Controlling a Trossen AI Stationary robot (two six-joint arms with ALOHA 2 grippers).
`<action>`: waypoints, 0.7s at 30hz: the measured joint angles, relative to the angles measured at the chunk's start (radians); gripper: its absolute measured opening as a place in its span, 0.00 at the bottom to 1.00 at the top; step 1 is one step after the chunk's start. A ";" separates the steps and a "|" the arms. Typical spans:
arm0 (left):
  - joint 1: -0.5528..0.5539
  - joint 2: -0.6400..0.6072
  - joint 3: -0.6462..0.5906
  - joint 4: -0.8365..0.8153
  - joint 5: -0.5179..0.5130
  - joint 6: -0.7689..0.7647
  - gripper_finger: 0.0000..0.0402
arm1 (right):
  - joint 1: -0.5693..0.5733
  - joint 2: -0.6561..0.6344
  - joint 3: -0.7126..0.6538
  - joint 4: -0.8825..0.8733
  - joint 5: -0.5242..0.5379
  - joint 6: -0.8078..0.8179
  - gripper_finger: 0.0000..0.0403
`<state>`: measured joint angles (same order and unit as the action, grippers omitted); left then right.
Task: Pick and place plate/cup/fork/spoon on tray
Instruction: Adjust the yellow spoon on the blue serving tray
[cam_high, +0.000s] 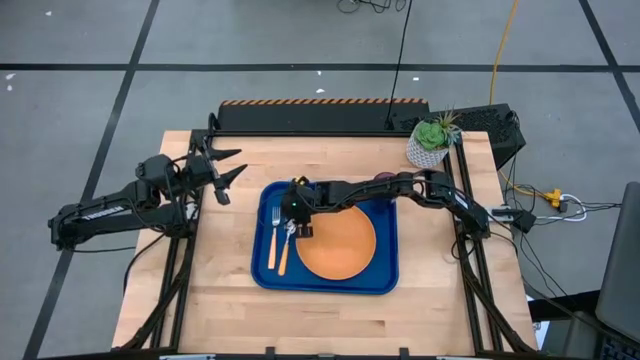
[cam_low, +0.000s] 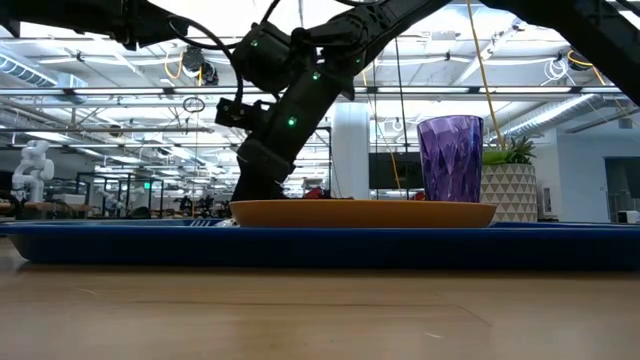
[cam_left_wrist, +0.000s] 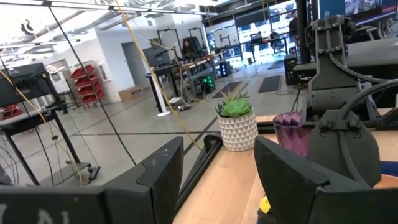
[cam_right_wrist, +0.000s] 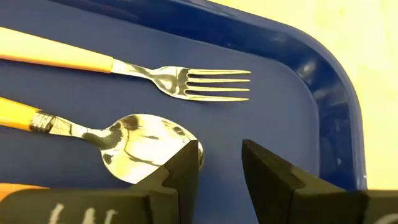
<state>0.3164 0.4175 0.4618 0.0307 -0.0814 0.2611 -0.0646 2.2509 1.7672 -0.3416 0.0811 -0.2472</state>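
Observation:
The blue tray (cam_high: 388, 282) lies mid-table. The orange plate (cam_high: 338, 245) rests flat in it. Left of the plate, the fork (cam_right_wrist: 186, 81) and the spoon (cam_right_wrist: 140, 149) lie side by side on the tray floor, orange handles toward the near edge. The purple cup (cam_low: 450, 158) stands upright by the tray's far right corner, its base hidden behind the plate. My right gripper (cam_right_wrist: 221, 152) is open, slanting down low over the tray at the spoon's bowl, only blue tray between its fingers. My left gripper (cam_high: 232, 165) waits open and raised at the table's far left. My right gripper has one fingertip (cam_right_wrist: 186, 165) in front of the tip of the spoon's bowl (cam_right_wrist: 168, 140). Whether it touches the bowl I cannot tell. The spoon lies flat on the tray.
A white pot with a green succulent (cam_high: 430, 145) stands at the table's far right corner, beyond the cup. The tray's raised lip (cam_right_wrist: 329, 93) curves round close to my right gripper. Bare wood shows to the left of the tray and in front of it.

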 joint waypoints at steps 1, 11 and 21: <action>0.000 0.000 0.000 0.000 0.000 0.000 0.50 | -0.002 0.000 0.000 0.002 -0.001 -0.001 0.28; 0.000 0.000 0.000 0.000 0.000 0.006 0.50 | -0.007 0.000 -0.019 0.022 -0.008 -0.003 0.28; 0.000 0.000 0.000 0.000 0.000 0.006 0.50 | 0.004 -0.002 -0.077 0.024 -0.033 0.019 0.28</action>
<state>0.3161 0.4175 0.4618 0.0303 -0.0814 0.2676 -0.0608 2.2494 1.6901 -0.3177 0.0482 -0.2278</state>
